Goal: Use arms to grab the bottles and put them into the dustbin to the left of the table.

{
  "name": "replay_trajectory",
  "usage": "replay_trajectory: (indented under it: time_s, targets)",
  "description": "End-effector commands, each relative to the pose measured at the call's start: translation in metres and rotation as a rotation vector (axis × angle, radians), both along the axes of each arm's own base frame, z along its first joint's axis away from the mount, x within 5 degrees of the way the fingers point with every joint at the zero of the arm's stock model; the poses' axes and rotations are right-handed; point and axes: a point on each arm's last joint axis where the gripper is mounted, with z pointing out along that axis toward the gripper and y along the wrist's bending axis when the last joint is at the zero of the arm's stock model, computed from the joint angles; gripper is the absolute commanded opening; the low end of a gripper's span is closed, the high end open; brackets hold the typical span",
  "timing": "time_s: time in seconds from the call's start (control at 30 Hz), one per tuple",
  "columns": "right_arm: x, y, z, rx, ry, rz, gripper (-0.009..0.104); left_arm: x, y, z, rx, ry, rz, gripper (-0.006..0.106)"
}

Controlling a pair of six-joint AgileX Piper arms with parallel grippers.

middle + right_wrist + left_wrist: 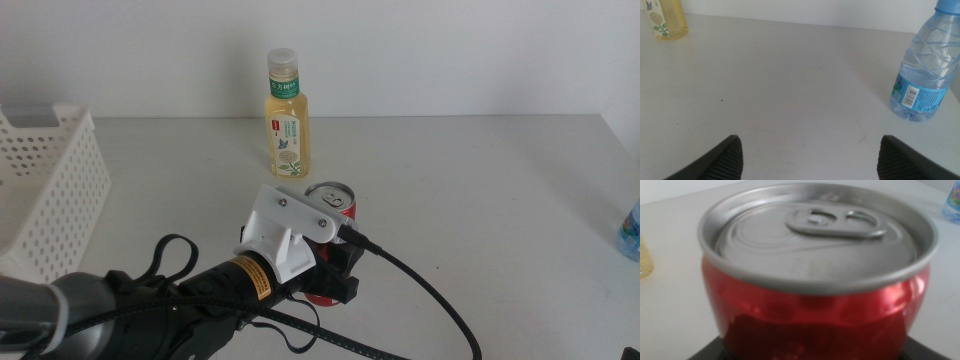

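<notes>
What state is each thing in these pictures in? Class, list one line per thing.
Red soda can: upright, unopened, between the left gripper's jaws.
Yellow tea bottle: upright, capped, untouched.
Clear blue-labelled bottle: upright, capped, free.
White perforated plastic dustbin: upright; no bottle seen in the part visible.
Left gripper: around the can; grip unclear.
Right gripper: open, holding nothing.

Dustbin (50, 190) at table's (480, 190) left edge, tea bottle (285, 115) behind can (330, 200), small bottle (630, 230) far right
</notes>
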Motion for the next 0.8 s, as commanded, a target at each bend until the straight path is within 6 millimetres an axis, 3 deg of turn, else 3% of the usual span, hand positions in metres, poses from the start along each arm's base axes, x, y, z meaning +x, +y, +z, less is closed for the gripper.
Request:
replay_trajectory:
  time_s: [0.0, 0.2, 0.57, 0.77]
  targets:
    - [0.000, -0.001, 0.011, -0.003, -0.105, -0.012, 0.071, 0.001, 0.001, 0.041, -0.127, -0.116, 0.017, 0.018]
    - [0.000, -0.001, 0.011, -0.003, -0.105, -0.012, 0.071, -0.001, 0.014, 0.063, -0.108, -0.106, 0.043, 0.018]
    - [0.000, -0.001, 0.011, -0.004, -0.103, -0.012, 0.071, 0.041, 0.058, 0.110, 0.089, 0.161, 0.232, 0.018]
    - [0.000, -0.001, 0.011, -0.004, -0.103, -0.012, 0.071, 0.059, 0.087, 0.155, 0.277, 0.294, 0.250, 0.018]
